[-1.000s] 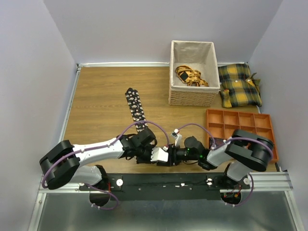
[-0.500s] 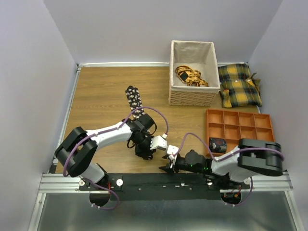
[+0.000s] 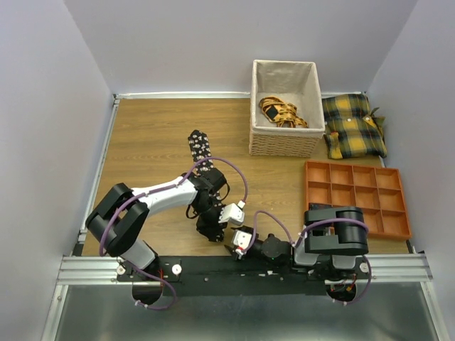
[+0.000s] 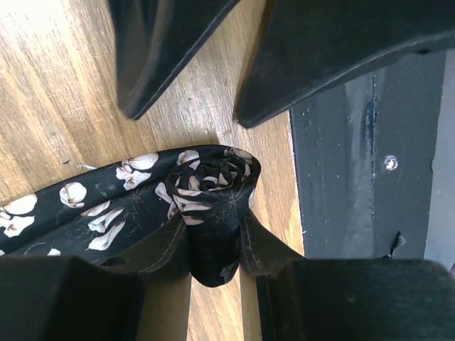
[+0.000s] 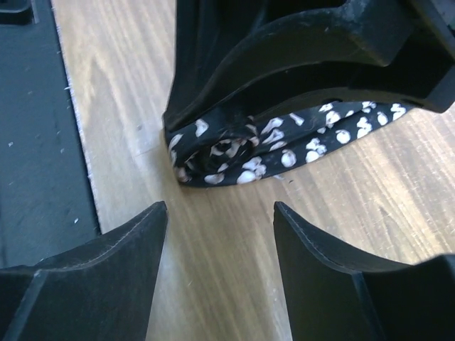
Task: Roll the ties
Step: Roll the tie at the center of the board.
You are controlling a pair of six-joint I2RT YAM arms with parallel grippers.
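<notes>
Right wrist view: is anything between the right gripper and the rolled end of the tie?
Nothing visible. Only bare table lies between the open right gripper and the coiled tie, which the left gripper pinches from the far side.

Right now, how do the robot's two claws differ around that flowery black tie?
The left gripper is shut on the tie, pinching its coiled end; the right gripper is open and holds nothing. The left gripper touches the fabric; the right gripper's fingers stand just short of it, bare table between. Both sit low near the table's front edge, pointing at each other across the coil.
</notes>
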